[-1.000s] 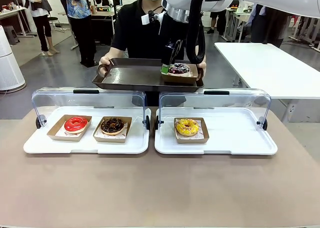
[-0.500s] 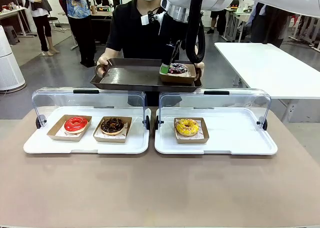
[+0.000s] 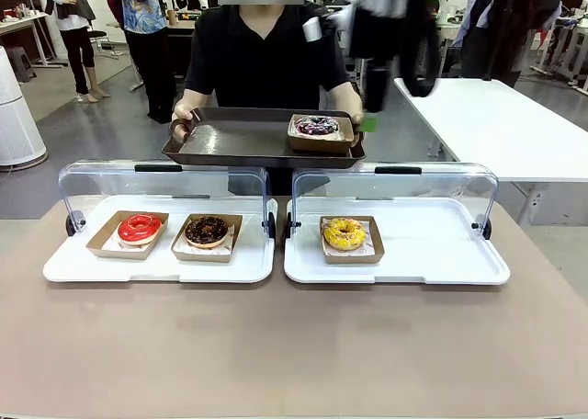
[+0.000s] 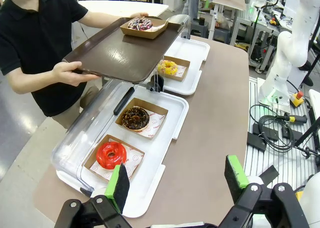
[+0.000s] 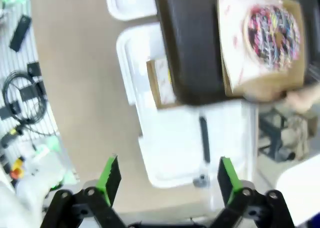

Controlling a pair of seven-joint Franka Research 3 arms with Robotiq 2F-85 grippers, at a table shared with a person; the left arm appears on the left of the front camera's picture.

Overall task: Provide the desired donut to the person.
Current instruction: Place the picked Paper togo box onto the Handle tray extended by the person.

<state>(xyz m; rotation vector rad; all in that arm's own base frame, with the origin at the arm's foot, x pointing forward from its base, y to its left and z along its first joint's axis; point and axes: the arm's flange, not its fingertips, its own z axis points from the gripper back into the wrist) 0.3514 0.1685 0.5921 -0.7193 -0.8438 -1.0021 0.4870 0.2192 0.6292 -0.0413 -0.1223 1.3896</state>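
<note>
The sprinkled donut [image 3: 317, 125] sat in its paper boat [image 3: 319, 145] on the person's [image 3: 262, 61] brown tray [image 3: 230, 141], beyond the desk [image 3: 294, 345]. The right gripper [image 5: 167, 180], fingers apart and empty, hung beside the tray. Blurred from the front, it seemed close to the tray's rim, so a knock might tip the tray. The left gripper [image 4: 176, 180] had fingers apart, empty.

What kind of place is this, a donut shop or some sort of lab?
Most likely a robotics lab staged as a donut counter: a white robot arm with loose cables beside the table, donuts in lidded display trays, and more worktables behind.
</note>
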